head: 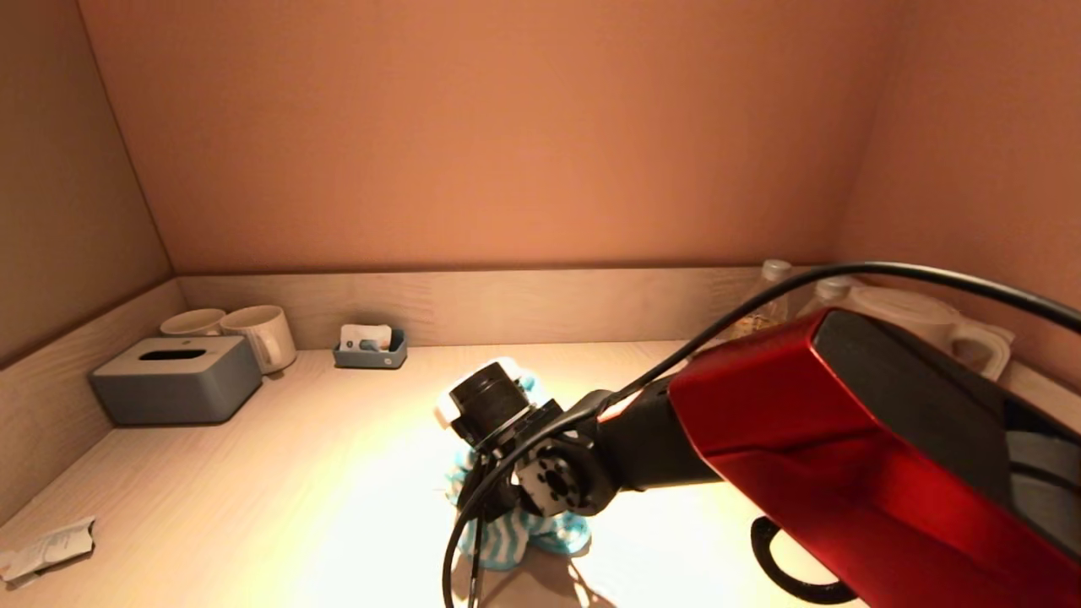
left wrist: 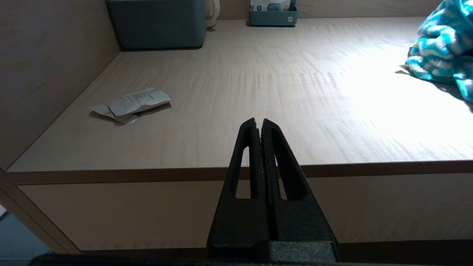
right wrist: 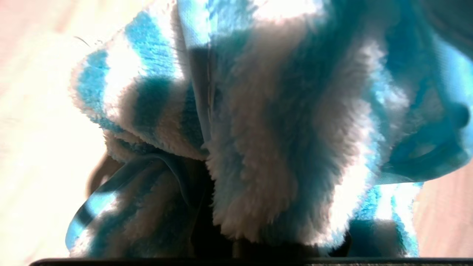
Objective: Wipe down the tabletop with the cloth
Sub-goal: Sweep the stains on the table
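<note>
Paper scrap (head: 46, 547) first, at our far left near the front edge of the tabletop (head: 279, 490), with the grey tissue box (head: 176, 379), two mugs (head: 245, 333) and a small tray (head: 370, 348) lined along the back. Our left gripper (left wrist: 258, 123) sits parked off the front edge, above the level of the surface, fingers pressed together on nothing.

Moving rightward, the striped cloth (head: 515, 528) lies bunched near the middle of the tabletop, toward the front. Our right gripper (head: 498, 498) is directly over it, pointing down into the heap; the wrist camera shows only fluffy folds pressed close, so we cannot tell whether the fingers are clamped on the cloth or apart. Farther right, bottles (head: 764, 295) and a kettle (head: 920, 325) stand at the back corner.

We judge the right arm far nearer: the cloth sits immediately beneath it, while it lies well to the right of the left gripper. Open tabletop stretches mostly leftward from the cloth, so a sweep that way looks likeliest.
</note>
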Motion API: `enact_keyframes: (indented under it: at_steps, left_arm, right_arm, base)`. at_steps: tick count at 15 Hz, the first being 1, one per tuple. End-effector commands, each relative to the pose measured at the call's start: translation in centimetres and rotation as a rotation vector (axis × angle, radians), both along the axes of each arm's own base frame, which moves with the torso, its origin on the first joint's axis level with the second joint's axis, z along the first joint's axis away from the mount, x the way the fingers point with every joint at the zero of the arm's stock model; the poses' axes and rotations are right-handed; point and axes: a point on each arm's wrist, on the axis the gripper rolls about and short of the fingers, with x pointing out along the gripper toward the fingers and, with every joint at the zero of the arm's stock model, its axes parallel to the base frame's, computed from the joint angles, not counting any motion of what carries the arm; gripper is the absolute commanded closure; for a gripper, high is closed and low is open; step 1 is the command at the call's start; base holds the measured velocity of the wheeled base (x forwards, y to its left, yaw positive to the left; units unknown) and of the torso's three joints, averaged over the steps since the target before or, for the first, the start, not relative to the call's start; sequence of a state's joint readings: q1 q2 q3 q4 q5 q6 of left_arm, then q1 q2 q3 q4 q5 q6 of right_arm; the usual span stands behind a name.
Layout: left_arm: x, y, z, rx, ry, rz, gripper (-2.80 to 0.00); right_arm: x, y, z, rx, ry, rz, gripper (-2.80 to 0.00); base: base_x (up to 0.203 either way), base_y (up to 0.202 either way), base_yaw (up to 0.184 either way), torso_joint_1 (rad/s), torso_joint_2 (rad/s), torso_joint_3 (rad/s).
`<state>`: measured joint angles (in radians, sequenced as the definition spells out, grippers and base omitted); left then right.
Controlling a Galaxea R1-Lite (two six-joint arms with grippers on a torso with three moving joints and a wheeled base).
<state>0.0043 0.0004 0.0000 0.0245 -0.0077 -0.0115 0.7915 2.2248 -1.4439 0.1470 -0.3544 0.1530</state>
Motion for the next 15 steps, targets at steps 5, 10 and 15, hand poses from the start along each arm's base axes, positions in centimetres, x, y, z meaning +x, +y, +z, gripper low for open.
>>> enact_keyframes:
  at_steps: [5, 10, 15]
  left_arm:
    - [0.0, 0.0, 0.0, -0.001, 0.0, 0.0, 0.0]
    - [0.0, 0.0, 0.0, -0.001, 0.0, 0.0, 0.0]
    - [0.0, 0.0, 0.0, -0.001, 0.0, 0.0, 0.0]
  right_arm:
    - [-0.5, -8.9, 1.9, -0.044, 0.031, -0.174, 0.0]
    - [-3.1, -14.7, 5.1, 0.002, -0.026, -0.269, 0.0]
    - [-7.2, -19.3, 11.3, 0.087, -0.208, -0.326, 0.0]
  base:
    - [0.0, 0.0, 0.0, 0.0, 0.0, 0.0]
    - [0.0, 0.0, 0.0, 0.0, 0.0, 0.0]
    - [0.0, 0.0, 0.0, 0.0, 0.0, 0.0]
